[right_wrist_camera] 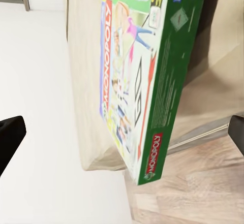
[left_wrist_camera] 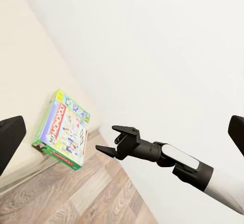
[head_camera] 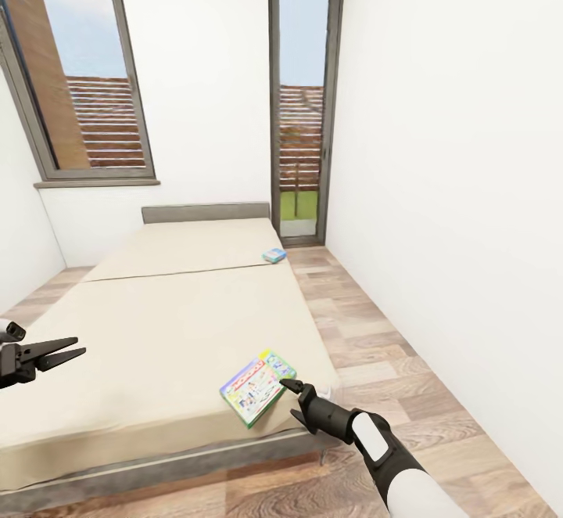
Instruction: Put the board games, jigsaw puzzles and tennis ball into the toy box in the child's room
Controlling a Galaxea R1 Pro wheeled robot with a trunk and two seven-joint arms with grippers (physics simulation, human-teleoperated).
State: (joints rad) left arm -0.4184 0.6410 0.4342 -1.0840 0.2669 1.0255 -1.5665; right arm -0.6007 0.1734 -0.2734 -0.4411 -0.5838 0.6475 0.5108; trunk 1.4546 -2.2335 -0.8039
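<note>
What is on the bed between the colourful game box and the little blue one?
Nothing: in the head view, only bare cream mattress stretches between the colourful game box near the bed's front corner and the small blue box farther back.

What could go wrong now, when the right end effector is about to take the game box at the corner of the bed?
1. The Monopoly box lies at the bed corner, partly past the edge; a push from the open right end effector may tip it onto the floor.
2. The box is wide and flat, so a grasp at one edge might slip.
3. The blue box lies far up the bed.
</note>
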